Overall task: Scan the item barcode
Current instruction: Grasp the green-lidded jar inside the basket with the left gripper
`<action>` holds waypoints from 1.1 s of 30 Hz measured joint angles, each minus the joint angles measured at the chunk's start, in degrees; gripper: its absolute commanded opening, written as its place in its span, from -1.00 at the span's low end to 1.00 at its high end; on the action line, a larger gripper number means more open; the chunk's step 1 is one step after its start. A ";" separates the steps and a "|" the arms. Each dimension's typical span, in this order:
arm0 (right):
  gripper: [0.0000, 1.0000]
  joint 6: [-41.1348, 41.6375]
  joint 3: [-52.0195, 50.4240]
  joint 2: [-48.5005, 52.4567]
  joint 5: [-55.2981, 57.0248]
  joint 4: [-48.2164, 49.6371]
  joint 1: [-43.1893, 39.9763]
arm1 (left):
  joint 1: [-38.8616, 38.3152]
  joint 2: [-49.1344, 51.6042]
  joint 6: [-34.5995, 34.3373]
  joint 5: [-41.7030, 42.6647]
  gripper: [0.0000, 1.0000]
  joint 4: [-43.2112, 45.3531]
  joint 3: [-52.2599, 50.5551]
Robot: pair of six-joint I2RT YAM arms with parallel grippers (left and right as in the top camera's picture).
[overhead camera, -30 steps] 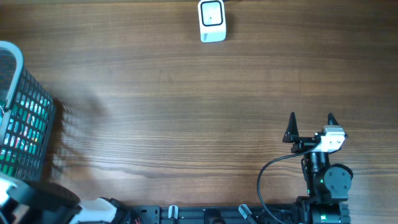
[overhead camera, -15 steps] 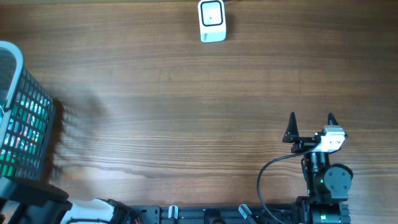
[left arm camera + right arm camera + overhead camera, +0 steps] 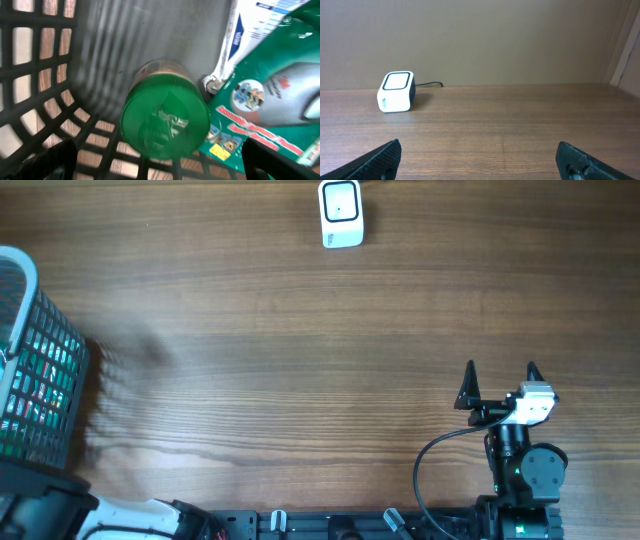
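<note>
One view, the left wrist's, shows a green-lidded jar (image 3: 165, 125).

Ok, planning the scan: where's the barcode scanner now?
In the overhead view the white scanner stands mid-width at the far edge of the table, ahead and left of the right gripper.

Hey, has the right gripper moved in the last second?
No. Overhead, the right gripper stays open in the same spot, unchanged against the white scanner at the far edge.

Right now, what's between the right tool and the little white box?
Nothing: only bare wooden table lies between the right tool and the white scanner, seen in the right wrist view.
</note>
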 measured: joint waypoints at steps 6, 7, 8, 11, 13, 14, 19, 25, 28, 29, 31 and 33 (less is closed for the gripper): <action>0.99 0.00 0.00 0.00 0.00 -0.02 0.00 | 0.00 5.49 0.00 -1.57 1.00 0.31 -0.31; 1.00 0.00 0.00 0.00 0.00 0.00 0.00 | 0.00 5.68 0.00 -1.73 1.00 0.28 -0.31; 0.99 0.00 0.00 0.00 0.00 -0.02 0.00 | 0.00 5.68 0.00 -1.75 1.00 0.28 -0.31; 0.99 0.00 0.00 0.00 0.00 -0.02 0.00 | 0.00 5.68 0.00 -1.77 1.00 0.37 -0.31; 0.99 0.00 0.00 0.00 0.00 0.00 0.00 | 0.00 5.68 0.00 -1.77 1.00 0.76 -0.31; 0.99 0.00 0.00 0.00 0.00 0.00 0.00 | 0.00 5.68 0.00 -1.77 1.00 1.40 -0.31; 0.99 0.00 0.00 0.00 0.00 -0.02 0.00 | 0.00 5.70 0.00 -1.77 1.00 3.39 -0.42; 1.00 0.00 0.00 0.00 0.00 0.00 0.00 | 0.00 10.29 0.00 -1.05 1.00 3.56 -0.55; 0.99 0.00 0.00 0.00 0.00 0.00 0.00 | 0.00 12.90 0.00 0.04 1.00 3.02 -0.68; 0.99 0.00 0.00 0.00 0.00 0.00 0.00 | 0.00 13.44 0.00 0.22 0.86 2.91 -1.05; 1.00 0.00 0.00 0.00 0.00 0.00 0.00 | 0.00 13.68 -0.15 0.26 0.44 3.34 -2.80; 1.00 0.00 0.00 0.00 0.00 0.00 0.00 | 0.00 13.77 -0.33 0.79 0.08 3.30 -3.56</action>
